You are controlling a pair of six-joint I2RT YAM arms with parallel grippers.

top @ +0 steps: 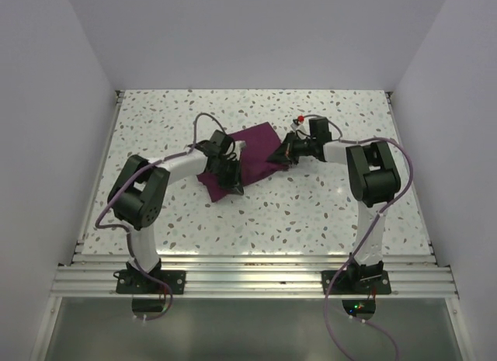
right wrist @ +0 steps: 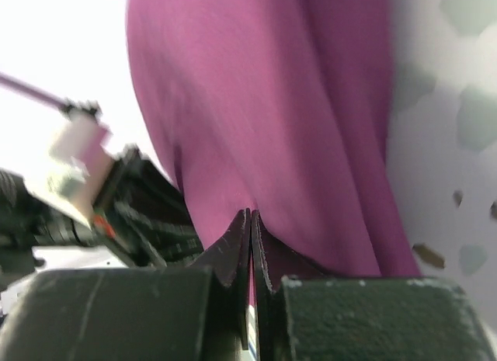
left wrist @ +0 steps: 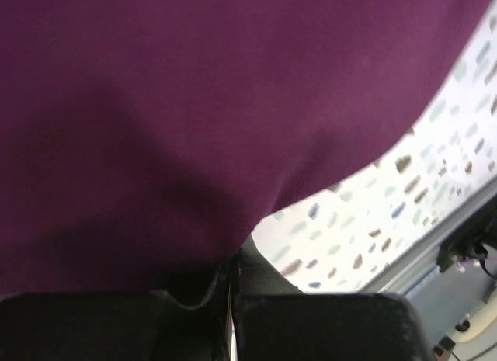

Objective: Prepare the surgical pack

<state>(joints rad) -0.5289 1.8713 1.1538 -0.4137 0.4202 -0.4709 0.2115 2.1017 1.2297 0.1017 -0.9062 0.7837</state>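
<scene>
The cloth (top: pixel 254 150) lies crumpled on the desk (top: pixel 311 213), mid-far. The left fingers (left wrist: pixel 326 326) are clenched on its near-left edge, and the right fingers (right wrist: pixel 357 318) on its right edge.

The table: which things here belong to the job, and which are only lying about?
Job: purple cloth; left tool and right tool, both shut on the cloth.
Not the job: speckled table; metal rail at its near edge.
</scene>
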